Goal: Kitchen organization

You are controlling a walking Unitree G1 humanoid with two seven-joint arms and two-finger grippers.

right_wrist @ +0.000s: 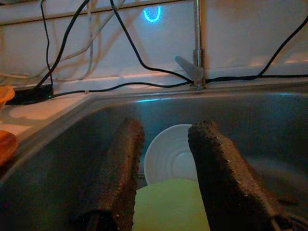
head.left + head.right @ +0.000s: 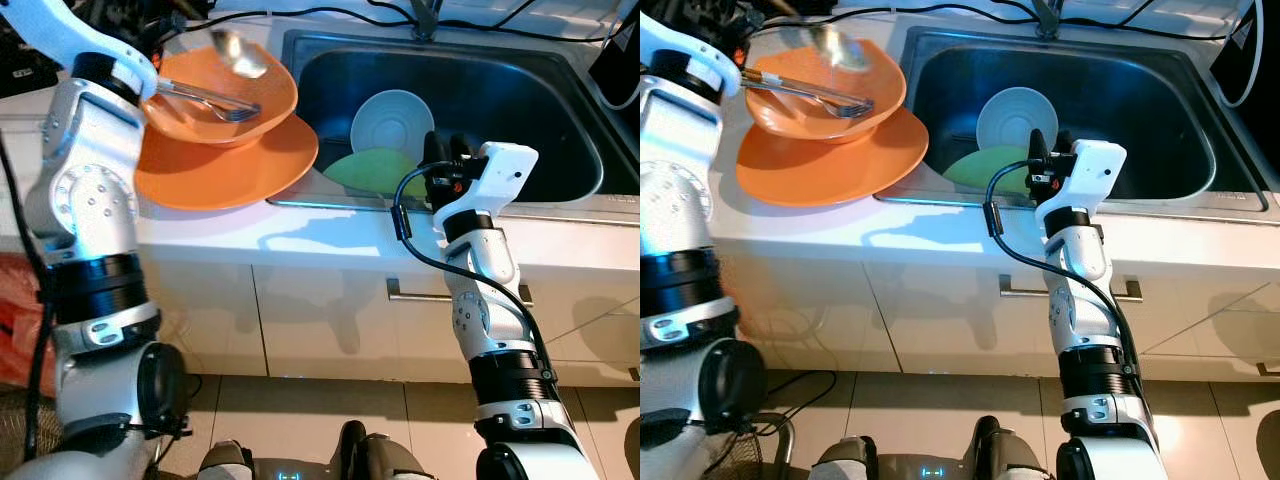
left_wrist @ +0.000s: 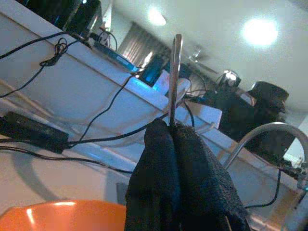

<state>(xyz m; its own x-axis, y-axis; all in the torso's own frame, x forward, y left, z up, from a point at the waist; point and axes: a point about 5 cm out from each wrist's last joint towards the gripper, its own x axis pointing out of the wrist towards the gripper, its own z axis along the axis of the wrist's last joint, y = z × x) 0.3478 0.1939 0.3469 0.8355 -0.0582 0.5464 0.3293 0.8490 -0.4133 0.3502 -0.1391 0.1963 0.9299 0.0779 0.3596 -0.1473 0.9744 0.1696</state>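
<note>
Orange bowl (image 2: 225, 95), green plate (image 2: 375, 170)

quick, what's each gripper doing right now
Left gripper: shut on a utensil handle.
Right gripper: open, empty, over the sink.

Place: home kitchen | evidence: steel sink (image 2: 560, 110) with faucet (image 1: 195, 45) was set in white counter (image 2: 330, 240) | dishes in basin, cabinet drawers (image 2: 330, 310) below
</note>
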